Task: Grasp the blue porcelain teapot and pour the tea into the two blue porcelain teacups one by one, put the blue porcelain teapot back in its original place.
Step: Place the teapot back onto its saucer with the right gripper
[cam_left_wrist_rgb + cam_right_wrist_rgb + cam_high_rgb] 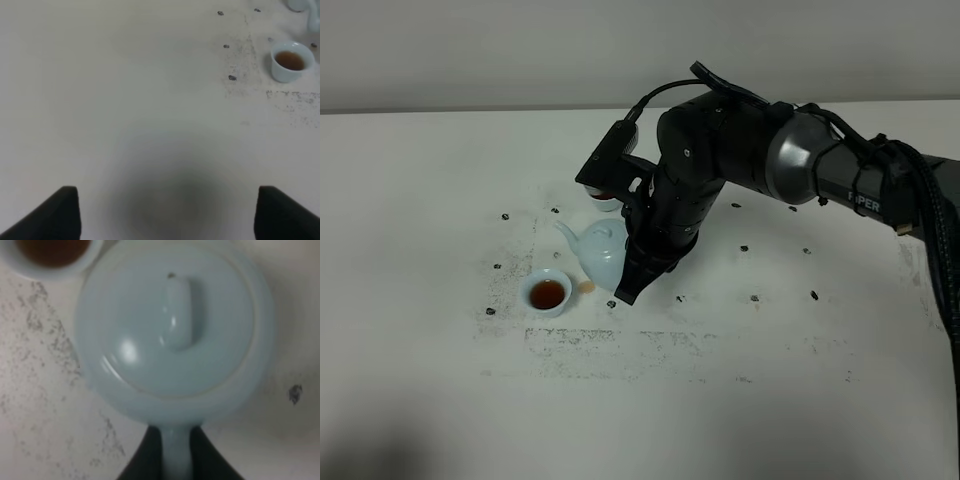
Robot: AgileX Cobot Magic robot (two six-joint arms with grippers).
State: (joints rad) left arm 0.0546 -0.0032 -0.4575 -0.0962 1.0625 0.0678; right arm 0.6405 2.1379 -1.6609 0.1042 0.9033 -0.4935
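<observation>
The pale blue porcelain teapot sits at the table's middle, its spout toward the far left. In the right wrist view its lid and knob fill the frame. My right gripper is shut on the teapot's loop handle, one dark finger on each side. I cannot tell whether the pot rests on the table. One blue teacup stands in front of the spout, holding brown tea. The other teacup shows only partly behind the right wrist. My left gripper hangs open over bare table.
The right arm reaches in from the right across the table's middle. Small dark marks and scuffed patches dot the white tabletop. A small tan spot lies between the front cup and the teapot.
</observation>
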